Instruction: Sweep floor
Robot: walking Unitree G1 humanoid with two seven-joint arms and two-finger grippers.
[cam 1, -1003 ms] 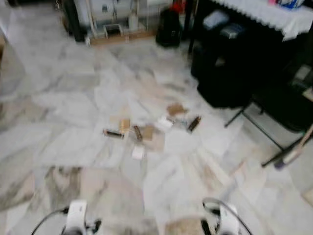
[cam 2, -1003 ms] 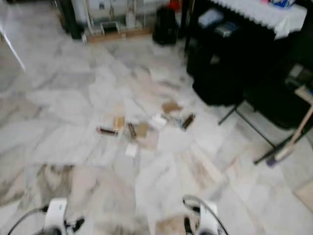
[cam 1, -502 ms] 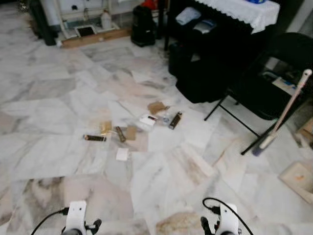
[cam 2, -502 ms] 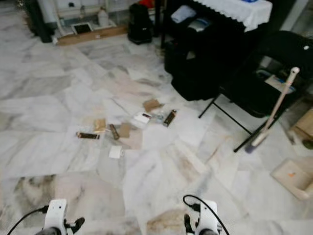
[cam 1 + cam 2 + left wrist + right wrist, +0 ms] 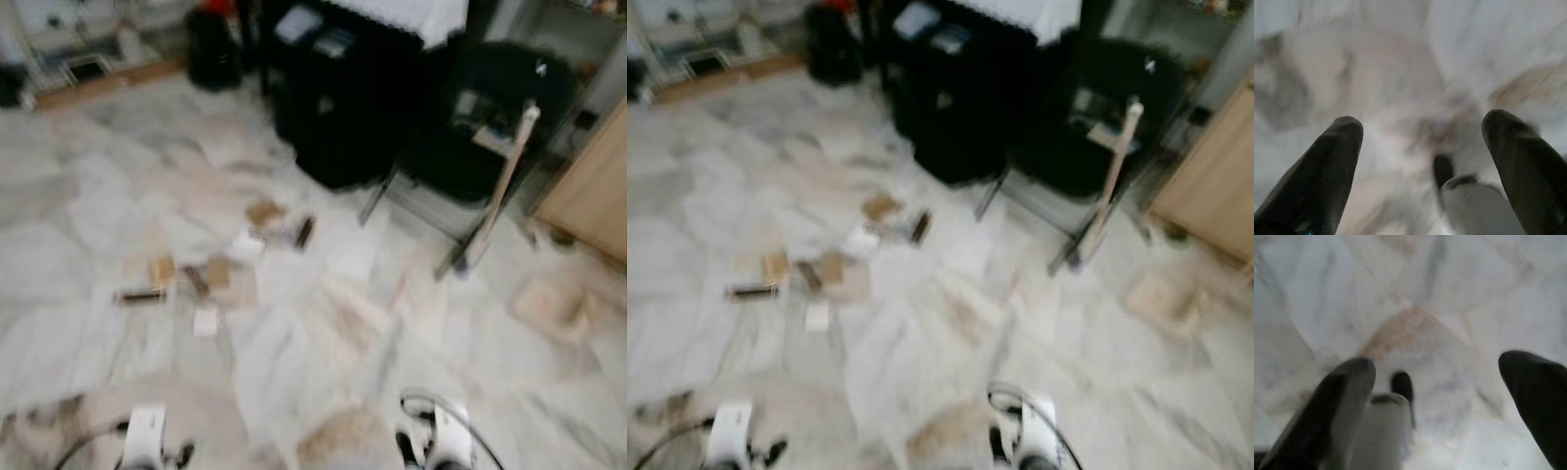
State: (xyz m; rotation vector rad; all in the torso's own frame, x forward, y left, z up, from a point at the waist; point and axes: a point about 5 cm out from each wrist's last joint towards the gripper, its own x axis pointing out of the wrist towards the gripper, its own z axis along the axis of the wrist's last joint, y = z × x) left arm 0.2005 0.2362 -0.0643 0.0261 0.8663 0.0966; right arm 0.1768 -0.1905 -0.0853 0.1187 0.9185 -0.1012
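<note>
Scraps of litter (image 5: 211, 269), brown card bits, wrappers and a white slip, lie scattered on the marble floor ahead and to my left. A pale-handled broom (image 5: 505, 181) leans against a black folding chair (image 5: 490, 88) to the right, its head on the floor. A beige dustpan (image 5: 549, 304) lies flat on the floor beyond it. Both arms hang low at the bottom of the eye views. My left gripper (image 5: 1422, 127) is open over bare marble, and my right gripper (image 5: 1437, 364) is open too, holding nothing. The picture is blurred.
A black cabinet (image 5: 333, 108) under a white lace cloth stands behind the litter. A wooden cupboard (image 5: 593, 196) stands at the far right. A black bin (image 5: 211, 49) and boxes sit along the back wall. Open marble floor lies between me and the litter.
The camera has swung right, so the whole scene has slid left. The broom, chair, dustpan and wooden cupboard have come further into view. The litter itself has not moved.
</note>
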